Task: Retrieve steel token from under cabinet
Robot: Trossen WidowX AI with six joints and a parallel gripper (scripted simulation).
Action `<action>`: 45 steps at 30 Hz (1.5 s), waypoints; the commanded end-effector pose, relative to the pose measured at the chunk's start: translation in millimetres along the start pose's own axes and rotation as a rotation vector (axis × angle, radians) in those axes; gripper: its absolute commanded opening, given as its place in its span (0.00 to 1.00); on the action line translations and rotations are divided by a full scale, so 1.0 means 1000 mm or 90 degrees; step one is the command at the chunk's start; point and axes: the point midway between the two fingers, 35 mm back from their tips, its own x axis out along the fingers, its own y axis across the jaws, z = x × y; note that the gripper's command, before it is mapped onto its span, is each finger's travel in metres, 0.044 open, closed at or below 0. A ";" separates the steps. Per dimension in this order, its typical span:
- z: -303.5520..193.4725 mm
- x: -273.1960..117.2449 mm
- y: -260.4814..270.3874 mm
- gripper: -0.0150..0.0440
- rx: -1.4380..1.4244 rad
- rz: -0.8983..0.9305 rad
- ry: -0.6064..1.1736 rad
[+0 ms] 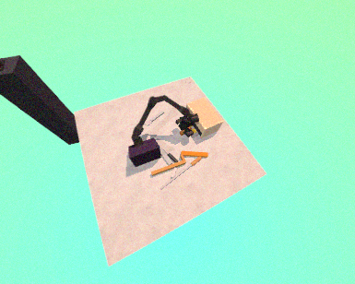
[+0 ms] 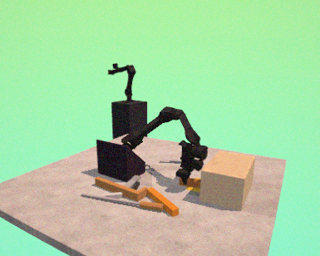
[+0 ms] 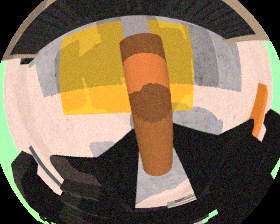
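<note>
The black parallel-jaw gripper point(image 1: 187, 132) point(image 2: 184, 179) point(image 3: 152, 129) is closed around the orange-brown handle point(image 1: 182, 132) point(image 2: 191, 182) point(image 3: 150, 110) of a tool, low over the table and pointing towards the cabinet. Largest of the surroundings is the pale, mottled table point(image 1: 126, 207) point(image 2: 222, 233) point(image 3: 31, 100) beneath the hand. Directly ahead of the hand stands the tan, box-shaped cabinet point(image 1: 205, 112) point(image 2: 224, 183) point(image 3: 24, 56), its dark underside filling the far edge of the wrist view. Back from the hand lies an angular orange bar point(image 1: 195, 154) point(image 2: 164, 201); just beside it is a thin grey rod with an orange grip point(image 1: 174, 179) point(image 2: 114, 200). The flat yellow marked area point(image 1: 194, 130) point(image 2: 193, 189) point(image 3: 91, 102) lies below the hand and in front of the cabinet, partly shaded and crossed in the wrist view by the handle. Smallest is the steel token, which cannot be made out in any view; by the task it is presumably under the cabinet, though this cannot be confirmed. The step in hand appears to be fishing with the tool. The next move probably calls for keeping its working end low, engaging the token's far side and drawing it towards the hand, without dragging it past the yellow patch. No brand, label or writing is legible.
</note>
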 end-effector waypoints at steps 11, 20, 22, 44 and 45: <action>-0.006 0.001 0.003 0.25 -0.007 0.004 -0.001; -0.014 0.001 0.002 0.25 -0.007 0.004 -0.001; -0.016 0.001 0.002 0.25 -0.007 0.004 -0.001; -0.038 0.002 0.001 0.25 -0.006 0.004 0.000; -0.039 0.002 0.001 0.25 -0.006 0.004 0.000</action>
